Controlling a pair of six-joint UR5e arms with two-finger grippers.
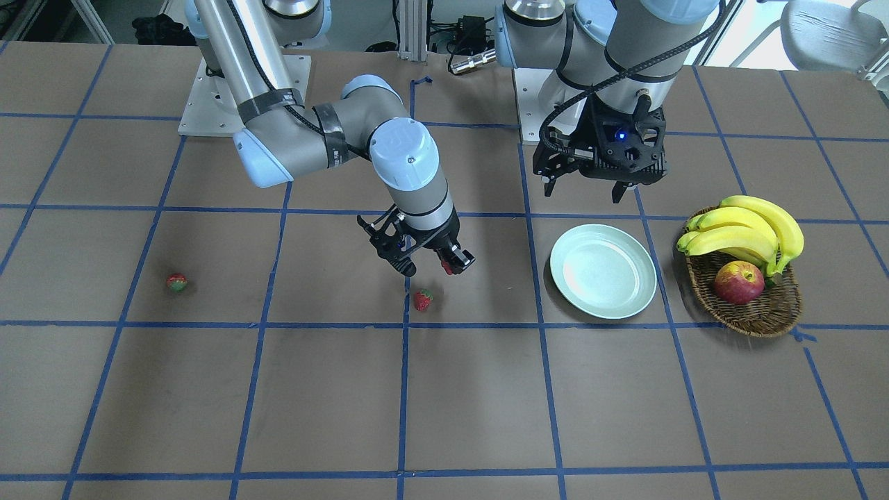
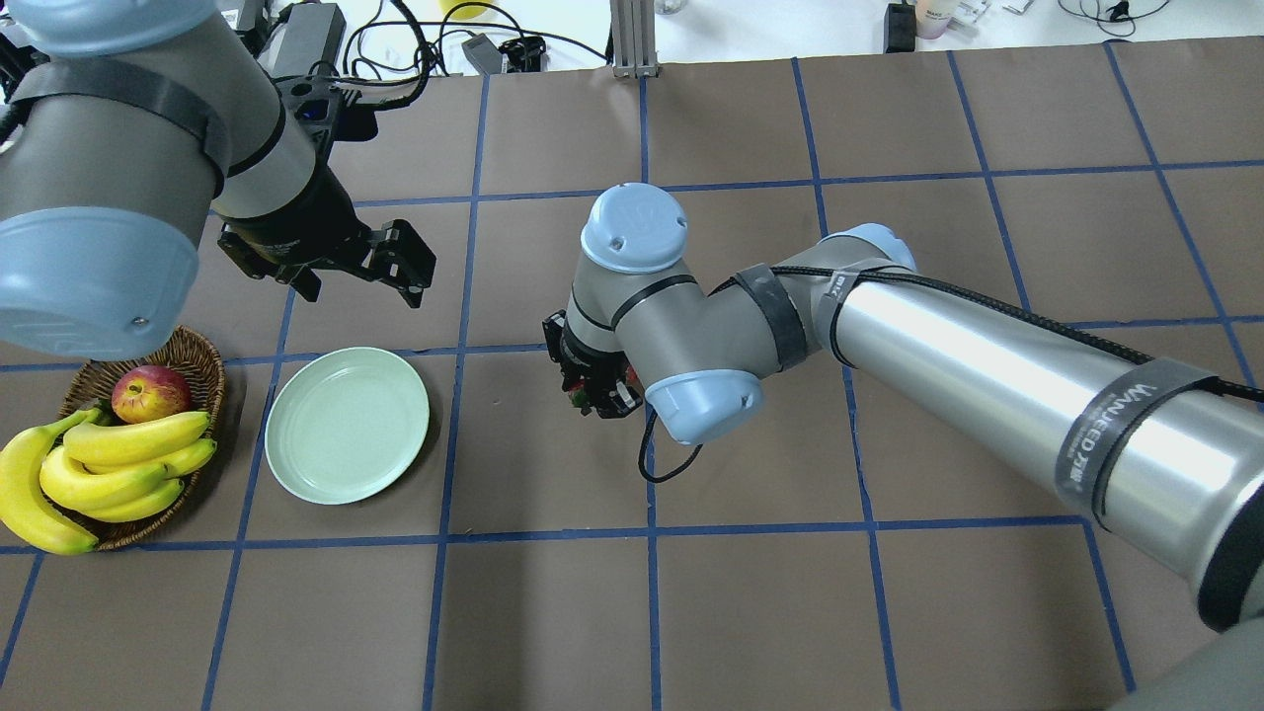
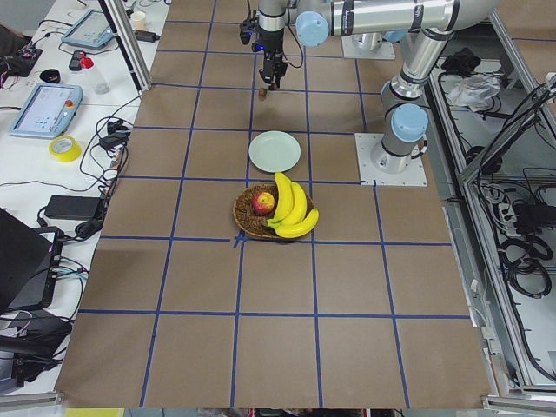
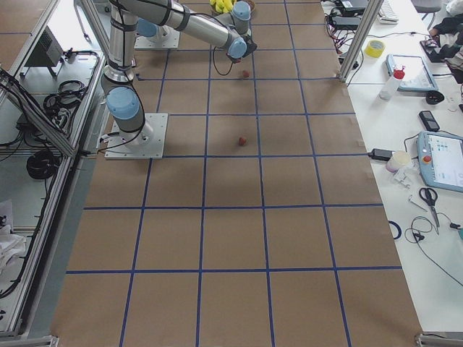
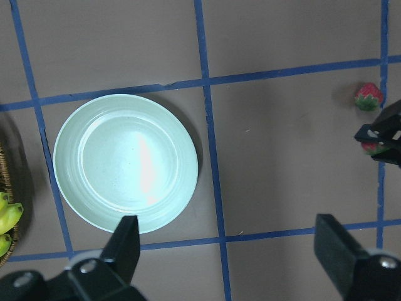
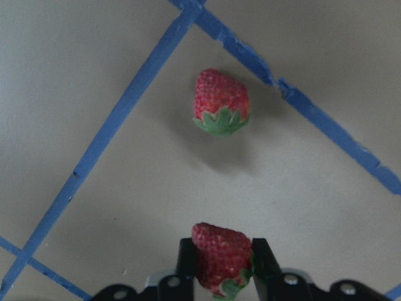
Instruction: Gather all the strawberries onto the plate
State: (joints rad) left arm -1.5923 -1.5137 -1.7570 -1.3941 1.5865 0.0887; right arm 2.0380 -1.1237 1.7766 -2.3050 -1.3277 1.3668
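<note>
- So far no strawberry lies in the plate, but one is in hand. The right gripper [image 6: 222, 263] has its fingers [image 6: 186, 260] clenched on a strawberry [image 6: 218, 251], held clear of the table [image 1: 444, 389] around its middle.
- Close below that gripper a second strawberry [image 6: 219, 100] lies on the table, just beside a crossing of blue tape lines [image 6: 125, 106], with nothing touching it.
- Farther toward the table's right end, well apart from everything else, the third strawberry [image 1: 176, 282] lies alone, partly greenish.
- Toward the table's left end the plate [image 1: 603, 271] sits bare. It lies between the held berry and a wicker basket [image 1: 764, 316] of bananas [image 1: 746, 232] and an apple [image 1: 739, 282].
- Near the plate, on the side toward the robot's bases, the left gripper [image 5: 232, 248] hangs above the table. Its fingers are spread wide and hold nothing.
- By my reckoning the first carry is under way. The held berry is about to be let go on the table, beside the second strawberry. After that, all three strawberries have yet to reach the plate, and the lone berry toward the right end is the longest trip. The task looks barely begun.
</note>
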